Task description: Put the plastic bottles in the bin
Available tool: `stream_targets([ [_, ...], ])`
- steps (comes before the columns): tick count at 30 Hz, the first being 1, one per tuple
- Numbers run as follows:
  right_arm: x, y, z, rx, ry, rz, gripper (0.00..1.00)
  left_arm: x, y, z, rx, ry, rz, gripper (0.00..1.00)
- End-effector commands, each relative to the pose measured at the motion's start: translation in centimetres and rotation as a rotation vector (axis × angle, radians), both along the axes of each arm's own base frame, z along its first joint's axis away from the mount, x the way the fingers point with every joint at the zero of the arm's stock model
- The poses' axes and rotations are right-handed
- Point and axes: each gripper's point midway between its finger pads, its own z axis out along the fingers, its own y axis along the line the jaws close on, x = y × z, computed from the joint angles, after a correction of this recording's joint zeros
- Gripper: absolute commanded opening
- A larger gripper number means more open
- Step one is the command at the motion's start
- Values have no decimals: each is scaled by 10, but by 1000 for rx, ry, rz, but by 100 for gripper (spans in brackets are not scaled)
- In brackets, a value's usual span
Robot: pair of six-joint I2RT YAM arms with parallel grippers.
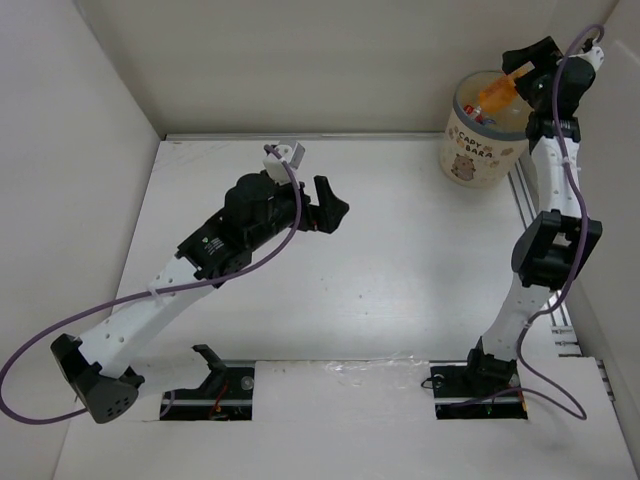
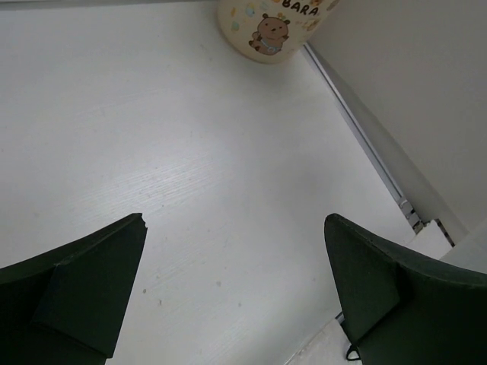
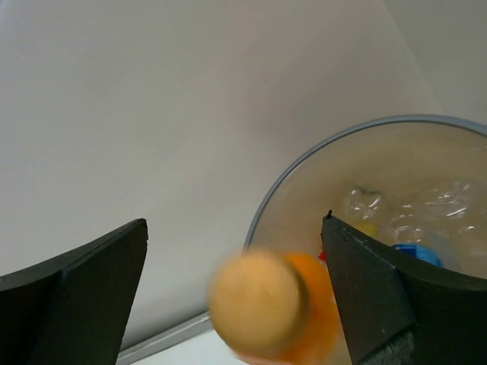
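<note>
The bin, a cream tub with a capybara on its side, stands at the table's far right corner; its lower part also shows in the left wrist view. My right gripper hangs over the bin with jaws wide open. The orange bottle is between them, blurred in the right wrist view, over the bin's rim and touching neither finger. Several clear bottles lie inside the bin, one with a blue label. My left gripper is open and empty above mid-table.
White walls enclose the table on the left, back and right. A metal rail runs along the right edge beside the bin, also visible in the left wrist view. A white bracket sits on the left arm's wrist.
</note>
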Motion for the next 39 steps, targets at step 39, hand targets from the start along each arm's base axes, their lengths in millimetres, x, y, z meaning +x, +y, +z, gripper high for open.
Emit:
stream_targets([
  [39, -394, 191, 33, -407, 140, 379, 100, -15, 202, 56, 79, -182, 716, 100],
])
